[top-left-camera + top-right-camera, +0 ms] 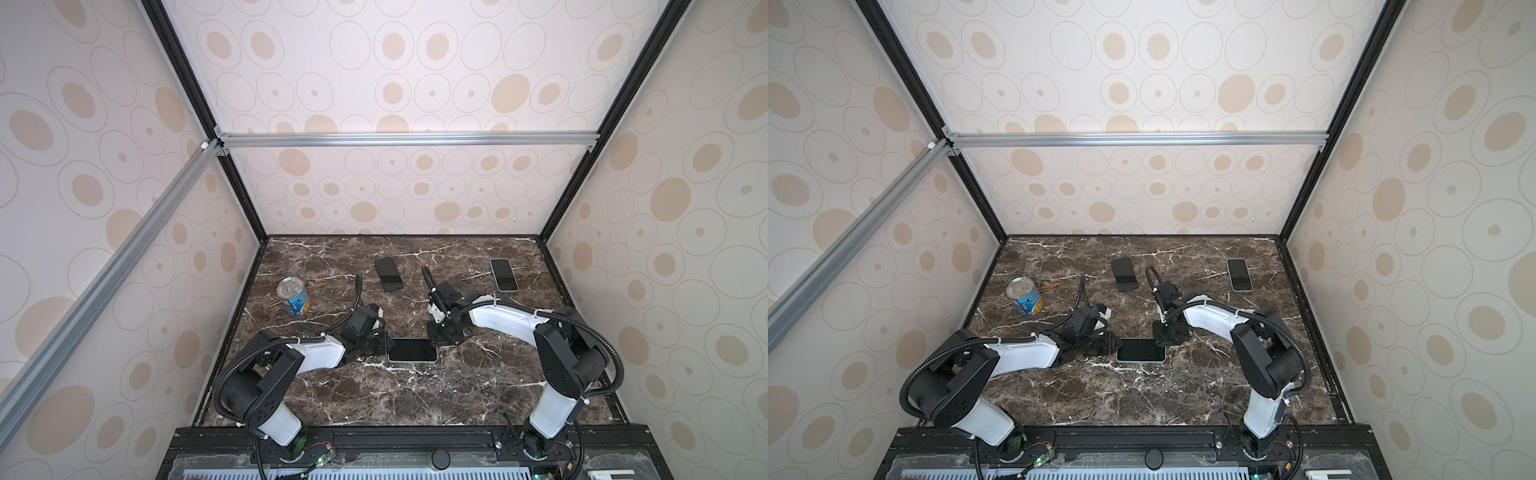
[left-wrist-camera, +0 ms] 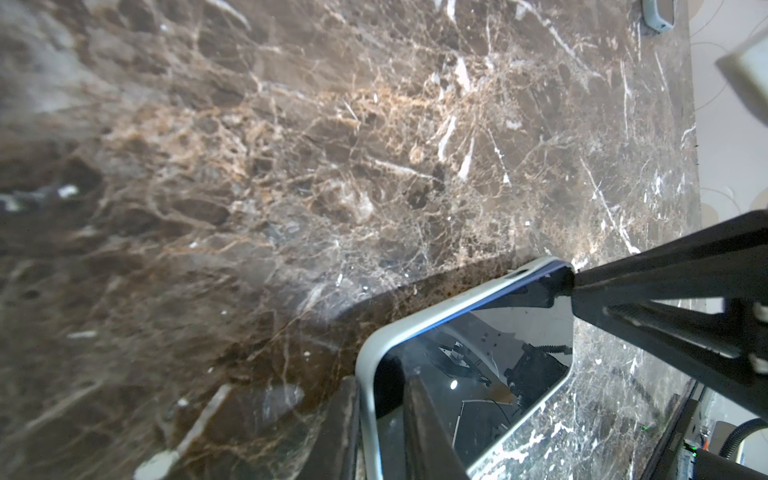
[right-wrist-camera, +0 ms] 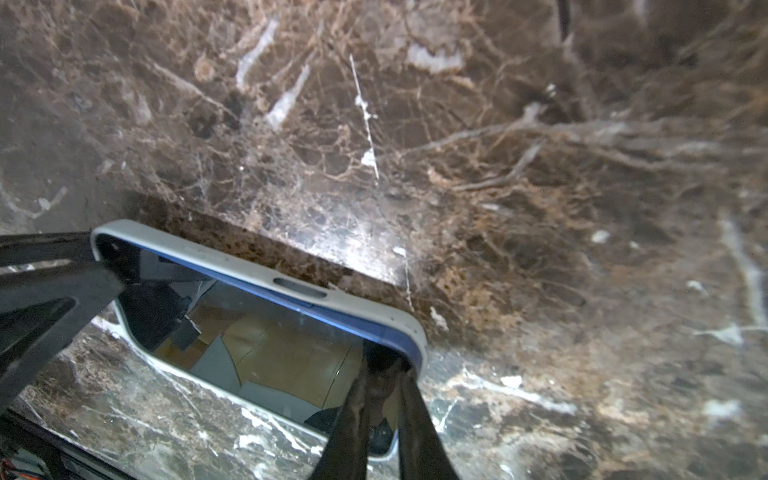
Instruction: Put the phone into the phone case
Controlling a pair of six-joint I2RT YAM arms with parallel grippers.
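Observation:
The phone (image 1: 411, 350) (image 1: 1140, 350), black screen up with blue sides, lies flat inside the pale grey phone case (image 1: 415, 363) at the front middle of the marble table. A blue band of its far side (image 3: 332, 318) shows above the case rim (image 3: 257, 266). My left gripper (image 1: 384, 347) (image 2: 380, 382) is at the left short end, jaws narrow. They straddle the end rim (image 2: 368, 399), one finger outside it and one over the screen (image 2: 519, 332). My right gripper (image 1: 436, 341) (image 3: 382, 365) is slightly open, its tips resting on the phone's far right corner.
A tin can (image 1: 294, 296) stands at the back left with a wooden stick (image 1: 313, 287) behind it. A dark phone (image 1: 388, 274) lies at the back middle and a pale-rimmed one (image 1: 503, 275) at the back right. Patterned walls enclose three sides of the table.

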